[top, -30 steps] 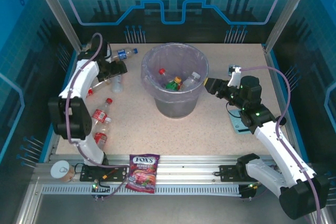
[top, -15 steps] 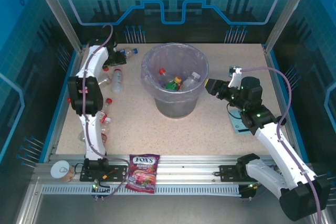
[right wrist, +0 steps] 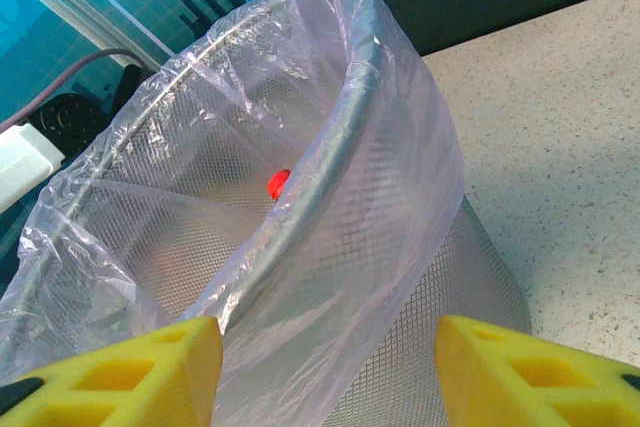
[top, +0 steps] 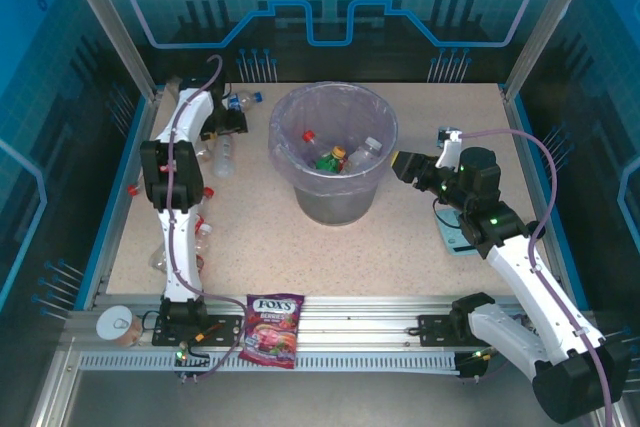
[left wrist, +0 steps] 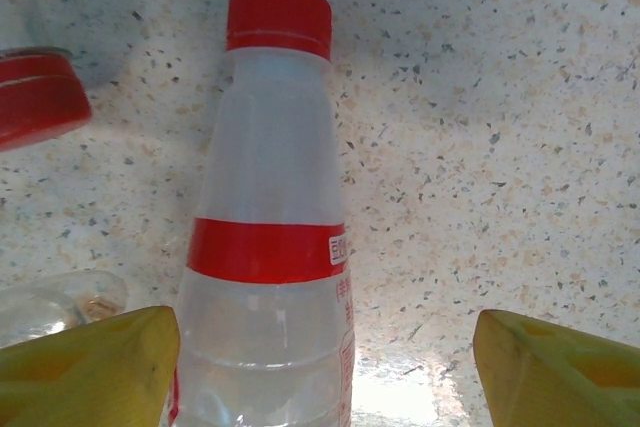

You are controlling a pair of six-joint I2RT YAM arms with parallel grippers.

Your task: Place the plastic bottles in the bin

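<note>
Roughly central on the speckled tabletop (top: 300, 257) stands the bin (top: 335, 202), its lilac liner folded over the rim. Several bottles already lie inside, among them a green bottle (top: 330, 159) and a white-labelled bottle (top: 368, 150). Just off the bin's wall on the right arm's side, the right end effector (top: 405, 164) hangs released, yellow fingers apart with nothing between them. On the bin's opposite side the left end effector (left wrist: 320, 337) is also released. It straddles a red-capped bottle (left wrist: 265, 247) lying on the tabletop, one finger at its flank and the other well clear. A blue-labelled bottle (top: 240, 100) lies near it, farther back from the bin. The straddled bottle looks empty, so probably light, thin-walled and slick, apt to dent, roll or squirt from a pinch. The body at the red label band seems the safest hold, not the tapering neck. "FOX'S" reads plainly on the purple bag (top: 272, 327) well in front of the bin, while the bottle label's print is too small to read.
</note>
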